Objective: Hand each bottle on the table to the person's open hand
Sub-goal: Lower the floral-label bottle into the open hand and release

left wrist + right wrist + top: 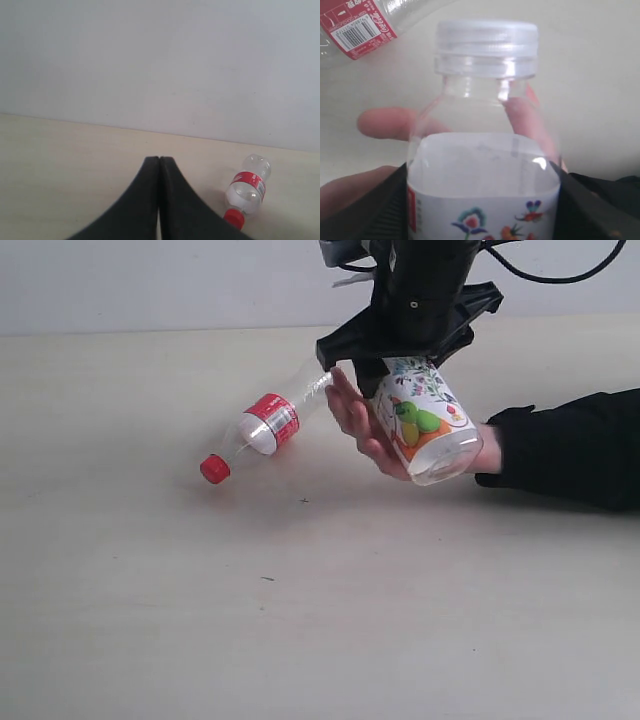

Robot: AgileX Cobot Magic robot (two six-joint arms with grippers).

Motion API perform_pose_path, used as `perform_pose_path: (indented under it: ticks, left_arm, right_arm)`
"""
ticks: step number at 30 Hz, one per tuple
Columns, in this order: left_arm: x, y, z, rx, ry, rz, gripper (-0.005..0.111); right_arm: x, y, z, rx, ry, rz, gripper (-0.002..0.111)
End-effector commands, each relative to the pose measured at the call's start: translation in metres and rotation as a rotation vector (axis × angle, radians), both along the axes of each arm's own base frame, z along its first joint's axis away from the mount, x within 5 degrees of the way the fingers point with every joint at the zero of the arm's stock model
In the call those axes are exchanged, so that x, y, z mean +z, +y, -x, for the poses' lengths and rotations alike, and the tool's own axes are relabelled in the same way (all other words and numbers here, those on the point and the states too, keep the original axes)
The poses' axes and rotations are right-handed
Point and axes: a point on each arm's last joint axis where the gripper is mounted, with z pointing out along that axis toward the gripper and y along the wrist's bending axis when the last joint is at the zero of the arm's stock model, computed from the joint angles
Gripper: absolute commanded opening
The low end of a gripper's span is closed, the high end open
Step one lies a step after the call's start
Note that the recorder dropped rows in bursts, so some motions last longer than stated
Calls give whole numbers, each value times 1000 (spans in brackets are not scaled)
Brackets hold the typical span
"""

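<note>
My right gripper point(405, 352) is shut on the clear bottle with the white-orange illustrated label point(425, 420), holding it tilted right at the person's open hand point(355, 420). In the right wrist view that bottle point(485, 165) with its white cap fills the frame between the jaws of the right gripper point(482, 212), and the hand's fingers point(385, 122) show behind it. The clear bottle with red label and cap point(268, 425) lies on its side on the table point(150, 590), left of the hand. My left gripper point(159, 167) is shut and empty, well short of that bottle point(246, 190).
The person's black-sleeved forearm point(570, 445) lies across the table from the right edge. A pale wall point(150, 280) runs behind the table's far edge. No other bottles are in view.
</note>
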Motion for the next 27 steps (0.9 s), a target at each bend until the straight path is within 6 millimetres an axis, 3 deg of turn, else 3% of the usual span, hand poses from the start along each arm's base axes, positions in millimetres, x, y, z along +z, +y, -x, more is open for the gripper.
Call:
perform_pose_path:
  ticks: [1, 4, 7, 12, 18, 27]
  left_arm:
    - [1, 0, 1, 4, -6, -6, 0]
    - [1, 0, 1, 4, -6, -6, 0]
    - [1, 0, 1, 4, -6, -6, 0]
    - [1, 0, 1, 4, -6, -6, 0]
    - [1, 0, 1, 4, -6, -6, 0]
    - [1, 0, 1, 4, -6, -6, 0]
  right_arm:
    - [-10, -1, -2, 0, 32, 19, 0]
    - [-18, 1, -4, 1, 47, 28, 2]
    - [-23, 2, -5, 2, 53, 32, 12]
    - [-25, 2, -7, 6, 39, 31, 42]
    - [-24, 2, -9, 12, 23, 38, 68]
    - [-24, -1, -10, 27, 5, 73, 79]
